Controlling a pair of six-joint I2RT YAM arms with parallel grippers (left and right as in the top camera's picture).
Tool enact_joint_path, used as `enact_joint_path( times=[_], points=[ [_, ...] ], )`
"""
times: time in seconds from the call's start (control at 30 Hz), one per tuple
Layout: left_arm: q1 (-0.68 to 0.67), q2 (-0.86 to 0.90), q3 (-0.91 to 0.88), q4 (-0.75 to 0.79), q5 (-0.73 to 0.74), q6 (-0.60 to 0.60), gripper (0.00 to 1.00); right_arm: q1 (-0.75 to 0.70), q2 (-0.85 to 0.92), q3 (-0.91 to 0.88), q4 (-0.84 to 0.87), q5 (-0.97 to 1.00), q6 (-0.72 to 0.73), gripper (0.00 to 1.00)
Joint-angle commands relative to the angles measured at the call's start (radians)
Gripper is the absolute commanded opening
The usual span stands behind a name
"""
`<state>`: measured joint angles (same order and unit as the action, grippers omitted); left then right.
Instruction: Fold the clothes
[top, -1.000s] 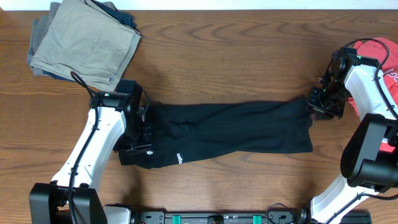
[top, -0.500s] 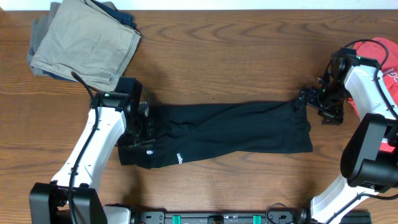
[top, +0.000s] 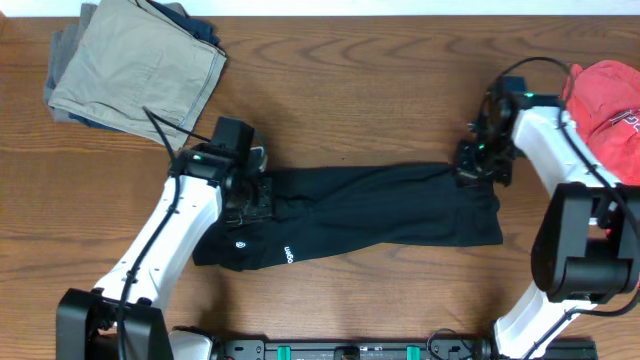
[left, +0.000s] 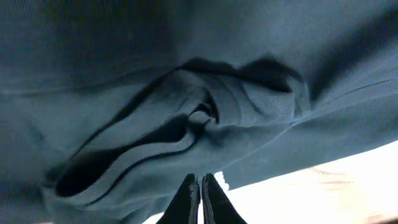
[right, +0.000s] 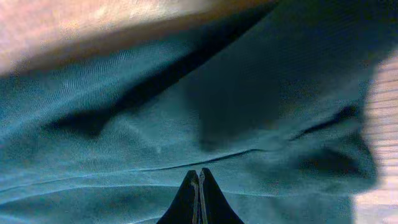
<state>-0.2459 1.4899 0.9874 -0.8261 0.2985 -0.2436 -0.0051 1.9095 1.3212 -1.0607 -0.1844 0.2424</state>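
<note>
The clothes, a black garment with a small white logo and white lettering, lie stretched left to right across the table. My left gripper is shut and empty above the left part, where the fabric bunches into folds just ahead of the closed fingertips. At the far right corner my right gripper is shut and empty above the clothes too. Its fingertips press together above the smooth cloth, which fills that view. No fabric is pinched between the fingers.
Folded khaki trousers lie on a small pile at the back left. A red T-shirt sits at the right edge, behind the right arm. Bare wooden table lies beyond the garment and along the front.
The left gripper moved up and right from the garment's left end to above its left part. The right gripper moved left over the right corner and closed.
</note>
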Motion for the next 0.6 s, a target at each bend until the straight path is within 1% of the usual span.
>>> enact_joint_path(
  times=[0.0, 0.2, 0.3, 0.4, 0.5, 0.57],
  points=[
    [-0.001, 0.032, -0.051, 0.041, 0.008, -0.025, 0.06, 0.035, -0.024, -0.055, 0.037, 0.002, 0.019, 0.02],
    [0.016, 0.124, -0.101, 0.118, 0.004, -0.025, 0.06, 0.045, -0.024, -0.182, 0.184, 0.006, 0.013, 0.03],
    [0.036, 0.175, -0.101, 0.118, 0.004, -0.024, 0.06, 0.042, -0.024, -0.216, 0.225, 0.029, 0.015, 0.02],
    [0.071, 0.221, -0.101, 0.106, -0.005, -0.025, 0.06, 0.034, -0.024, -0.226, 0.230, 0.067, 0.023, 0.02],
    [0.120, 0.244, -0.101, 0.062, -0.106, -0.082, 0.06, 0.019, -0.024, -0.225, 0.210, 0.080, 0.023, 0.01],
    [0.155, 0.243, -0.101, 0.036, -0.169, -0.096, 0.06, 0.007, -0.024, -0.225, 0.197, 0.080, 0.026, 0.02]
  ],
)
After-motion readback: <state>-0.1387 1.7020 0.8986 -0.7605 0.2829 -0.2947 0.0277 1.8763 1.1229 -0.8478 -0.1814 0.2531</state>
